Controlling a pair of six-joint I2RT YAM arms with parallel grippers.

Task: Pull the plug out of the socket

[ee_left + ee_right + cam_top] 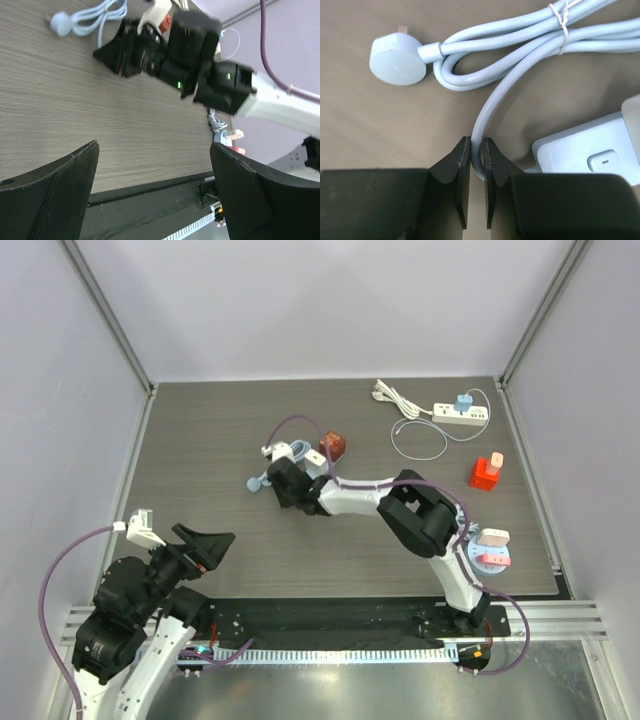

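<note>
Plainly, the round pale plug (pixel 397 61) lies free on the bench (pixel 200 440), joined to no socket, just left of the right tool (pixel 476 142). Only a stub of one pin shows at its far edge. Its pale blue cable (pixel 492 107) loops back beside it, and the right tool's fingers (pixel 462 165) are pressed together on one strand of it. The white socket block (pixel 585 150) sits against that tool's right finger. It is cut off by the frame and by the finger, so its openings cannot be seen. From above, much of the block shows just right of the right tool, and the plug (pixel 256 482) peeks out beside it.

Bare bench stretches left and near of the plug, well away from the walls. The left tool (pixel 154 147) hangs spread wide over the bench's near left edge, gripping nothing; its view of the right arm is blurred. A second power strip (pixel 460 412), with a blue plug body (pixel 464 401) seated in it, lies close to the far right corner.
</note>
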